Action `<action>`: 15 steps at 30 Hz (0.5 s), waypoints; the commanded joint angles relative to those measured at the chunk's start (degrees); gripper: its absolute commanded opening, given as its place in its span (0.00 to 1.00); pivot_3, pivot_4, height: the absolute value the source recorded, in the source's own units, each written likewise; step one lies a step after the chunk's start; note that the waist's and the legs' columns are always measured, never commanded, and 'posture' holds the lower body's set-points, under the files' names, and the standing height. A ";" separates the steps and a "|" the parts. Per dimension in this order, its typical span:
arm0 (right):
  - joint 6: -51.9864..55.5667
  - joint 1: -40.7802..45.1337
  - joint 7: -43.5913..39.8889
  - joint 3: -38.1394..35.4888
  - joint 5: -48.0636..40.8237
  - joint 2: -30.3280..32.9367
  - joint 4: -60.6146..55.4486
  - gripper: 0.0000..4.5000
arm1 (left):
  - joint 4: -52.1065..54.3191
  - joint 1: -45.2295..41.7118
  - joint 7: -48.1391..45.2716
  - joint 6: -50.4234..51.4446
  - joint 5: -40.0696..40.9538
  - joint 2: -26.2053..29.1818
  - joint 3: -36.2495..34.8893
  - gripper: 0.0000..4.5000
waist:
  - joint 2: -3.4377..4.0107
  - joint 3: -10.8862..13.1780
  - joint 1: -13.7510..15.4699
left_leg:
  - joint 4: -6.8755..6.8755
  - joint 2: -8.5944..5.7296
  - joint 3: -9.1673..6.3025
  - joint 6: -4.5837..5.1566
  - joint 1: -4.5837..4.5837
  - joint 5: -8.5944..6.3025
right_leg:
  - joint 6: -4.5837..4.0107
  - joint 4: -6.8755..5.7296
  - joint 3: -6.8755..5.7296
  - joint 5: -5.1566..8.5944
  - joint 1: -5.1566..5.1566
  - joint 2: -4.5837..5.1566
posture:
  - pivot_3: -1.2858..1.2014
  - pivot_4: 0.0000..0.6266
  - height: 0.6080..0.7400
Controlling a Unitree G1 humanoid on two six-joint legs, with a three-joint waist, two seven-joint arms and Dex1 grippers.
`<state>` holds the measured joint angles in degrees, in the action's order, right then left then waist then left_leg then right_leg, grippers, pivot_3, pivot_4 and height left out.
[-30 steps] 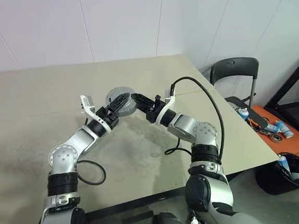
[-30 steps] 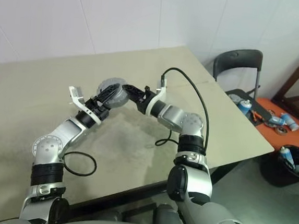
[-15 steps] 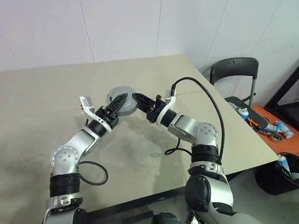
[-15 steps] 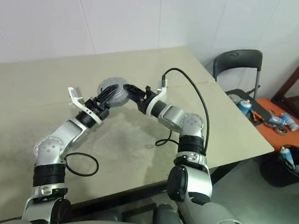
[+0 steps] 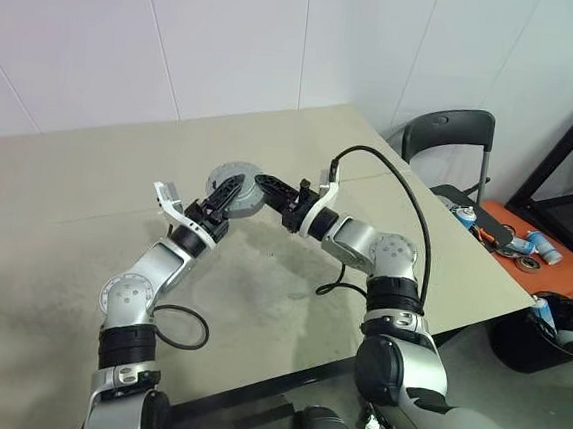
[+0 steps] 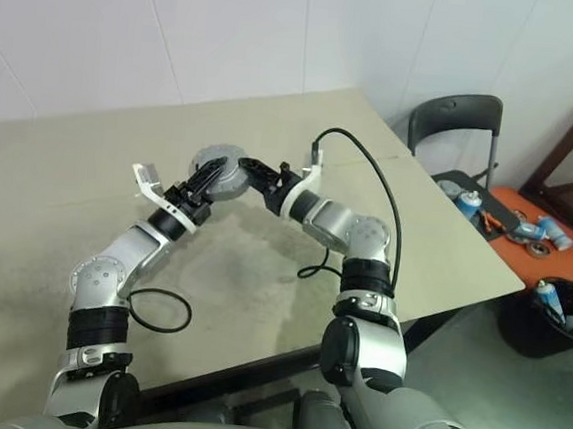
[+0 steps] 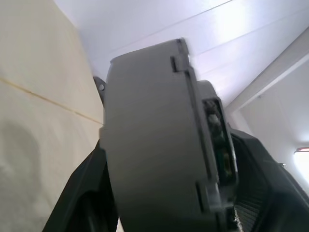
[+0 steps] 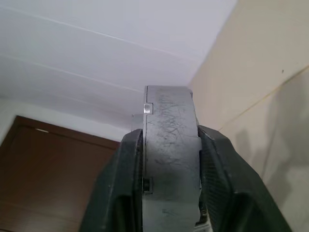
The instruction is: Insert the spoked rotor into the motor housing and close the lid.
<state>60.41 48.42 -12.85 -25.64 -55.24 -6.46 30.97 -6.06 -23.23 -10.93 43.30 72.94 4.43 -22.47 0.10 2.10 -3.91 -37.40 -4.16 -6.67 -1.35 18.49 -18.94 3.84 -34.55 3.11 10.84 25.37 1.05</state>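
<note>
Grey metal, round and thick, the motor housing (image 5: 234, 189) hangs in the air above the beige table (image 5: 52, 254), over its middle and somewhat toward the far edge, lifted clear of the tabletop. Both arms meet at it. The left gripper (image 5: 225, 198) reaches up from the near left, and in the left wrist view its black fingers (image 7: 82, 193) lie along both faces of the housing's broad grey rim, clasping it. The right gripper (image 5: 267, 185) comes in from the right, and in the right wrist view its two fingers (image 8: 118, 188) press flat against either face of the disc, seen there edge-on, so it too is clenched on the housing. The housing is held tilted, closer to flat than upright, its face turned toward the head cameras, with dark openings visible in that face; whether the rotor sits inside cannot be told. A black cable (image 5: 178, 328) loops on the table near the near edge. Past the table's right corner stand a dark chair (image 5: 452, 139) and an orange surface (image 5: 553, 266) strewn with small objects.
</note>
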 commanded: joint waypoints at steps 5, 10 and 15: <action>0.78 1.14 -0.36 2.32 0.16 -1.40 -2.23 0.63 | 1.40 -1.59 1.12 -0.31 -2.10 0.68 -0.01 0.48 | -0.01 0.00 0.07 | -0.04 0.00 0.01 -0.02 0.01 0.01 | -0.01 -0.04 0.00 -0.01 0.01 -0.01 | 0.52 0.00 1.00; 0.08 0.99 -0.64 3.17 1.00 -1.34 -2.54 0.75 | 2.02 -1.27 1.27 0.15 -2.48 0.54 -0.11 0.48 | -0.01 0.00 0.08 | -0.06 -0.01 0.02 -0.02 0.00 0.01 | -0.01 -0.07 0.00 -0.01 0.01 0.00 | 0.52 0.00 1.00; 0.38 1.50 -0.14 1.91 0.00 -1.25 -0.75 0.88 | 2.01 -1.48 1.41 0.06 -3.19 0.35 -0.28 0.48 | -0.01 0.00 0.05 | -0.07 -0.01 0.02 -0.02 0.00 0.01 | -0.01 -0.07 0.00 -0.01 0.01 0.00 | 0.52 0.00 1.00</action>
<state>60.99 47.71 -12.47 -23.22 -53.62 -6.52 31.29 -6.20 -23.24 -8.94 43.59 69.29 4.45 -22.66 0.09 2.10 -3.86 -37.46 -4.17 -6.65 -1.37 18.50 -18.92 3.83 -34.63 3.11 10.83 25.38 1.05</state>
